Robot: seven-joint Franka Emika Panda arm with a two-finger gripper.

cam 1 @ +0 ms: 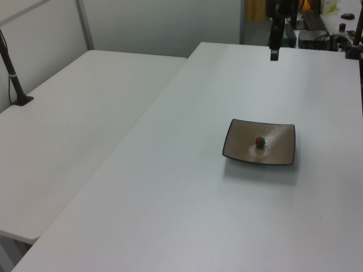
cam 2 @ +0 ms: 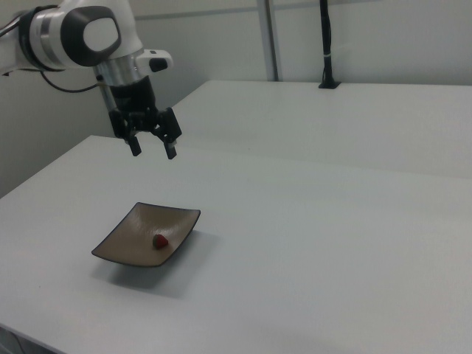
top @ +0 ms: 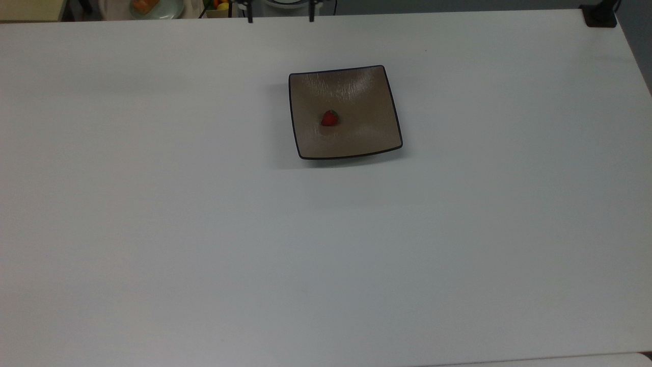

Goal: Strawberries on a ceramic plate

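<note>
A small red strawberry [top: 329, 118] [cam 1: 260, 141] [cam 2: 159, 241] lies alone near the middle of the square brown ceramic plate [top: 367, 137] [cam 1: 281, 154] [cam 2: 125, 240]. The gripper [cam 2: 153, 150] hangs high above the table, up and behind the plate in the right view, open and holding nothing. In the top view its two fingertips [top: 249, 19] poke in at the top edge, well apart, with the gripper [top: 280, 19] beyond the plate's far side. The left view has the gripper [cam 1: 274, 54] at the top, far behind the plate.
The plate sits on a wide white table [top: 326, 255]. A second white table [cam 1: 74, 124] adjoins it. A black post base [top: 600, 15] stands at the top view's top right corner. A round pale dish with orange food [top: 153, 6] lies past the far edge.
</note>
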